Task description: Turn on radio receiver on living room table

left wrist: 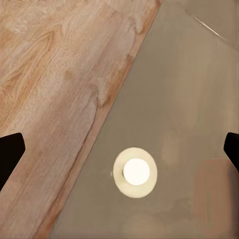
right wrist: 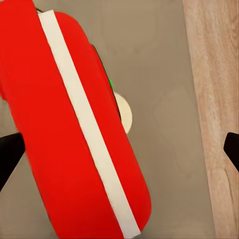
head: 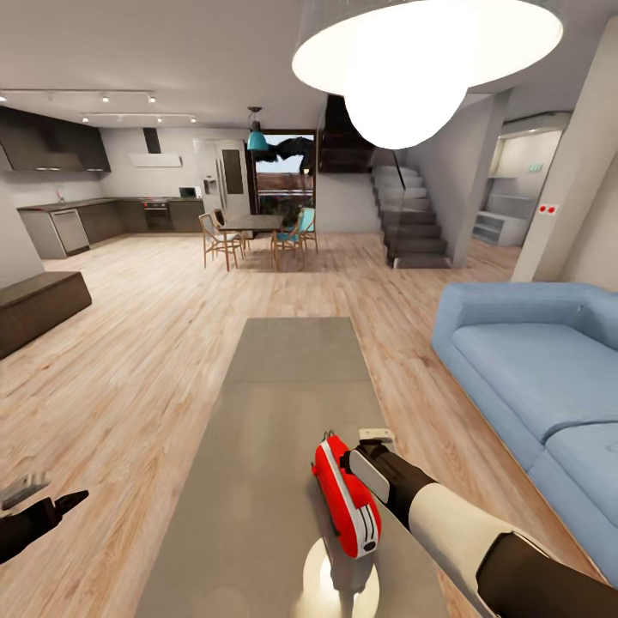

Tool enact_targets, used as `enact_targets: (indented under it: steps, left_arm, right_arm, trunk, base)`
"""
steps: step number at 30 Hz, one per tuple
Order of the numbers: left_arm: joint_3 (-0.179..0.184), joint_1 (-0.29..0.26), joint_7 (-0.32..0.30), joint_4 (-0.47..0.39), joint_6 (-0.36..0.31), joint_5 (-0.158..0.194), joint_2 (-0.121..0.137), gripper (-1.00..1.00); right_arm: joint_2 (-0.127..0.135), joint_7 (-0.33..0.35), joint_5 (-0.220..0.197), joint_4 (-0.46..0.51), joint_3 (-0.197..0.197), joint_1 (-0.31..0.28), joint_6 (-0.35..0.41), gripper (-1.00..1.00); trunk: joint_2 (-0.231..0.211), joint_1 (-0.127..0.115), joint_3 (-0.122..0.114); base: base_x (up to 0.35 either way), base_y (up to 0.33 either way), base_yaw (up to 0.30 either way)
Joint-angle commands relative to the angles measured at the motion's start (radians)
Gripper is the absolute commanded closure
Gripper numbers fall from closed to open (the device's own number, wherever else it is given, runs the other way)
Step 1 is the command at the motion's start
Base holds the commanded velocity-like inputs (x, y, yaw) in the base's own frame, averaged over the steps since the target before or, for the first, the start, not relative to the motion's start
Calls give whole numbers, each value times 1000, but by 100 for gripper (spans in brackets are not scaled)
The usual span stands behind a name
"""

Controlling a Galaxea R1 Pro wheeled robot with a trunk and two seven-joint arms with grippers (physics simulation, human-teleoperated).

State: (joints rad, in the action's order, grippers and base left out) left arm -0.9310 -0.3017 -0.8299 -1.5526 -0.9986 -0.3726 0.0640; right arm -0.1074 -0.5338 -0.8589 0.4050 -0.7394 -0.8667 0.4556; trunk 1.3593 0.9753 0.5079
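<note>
Left end effector (head: 51, 505) hanging spread wide off the bench's (head: 292, 360) left edge; right end effector (head: 367, 446) hovering by the radio receiver (head: 345, 496).
Right fingers are gaping wide, gripping nothing, radio standing near the bench's near end. A careless push risks toppling it. No containers are showing.

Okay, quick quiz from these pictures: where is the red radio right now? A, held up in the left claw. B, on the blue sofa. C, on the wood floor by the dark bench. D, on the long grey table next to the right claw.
D: the radio receiver stands on the table, with the right claw close beside it.
</note>
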Motion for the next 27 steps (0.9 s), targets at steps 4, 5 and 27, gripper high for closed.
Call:
enact_targets:
  steps: [4, 5, 27]
  left_arm:
    - [0, 0, 0, -1, 1, 0, 0, -100]
    - [0, 0, 0, -1, 1, 0, 0, -100]
    - [1, 0, 0, -1, 1, 0, -4, -100]
  right_arm:
    - [0, 0, 0, 0, 0, 0, 0, -100]
    - [0, 0, 0, 0, 0, 0, 0, -100]
    - [0, 0, 0, 0, 0, 0, 4, -100]
  trunk:
    - [-28, -15, -13]
    - [-35, -19, -16]
    - [-189, -104, -85]
  base:
    - [0, 0, 0]
    - [0, 0, 0]
    - [0, 0, 0]
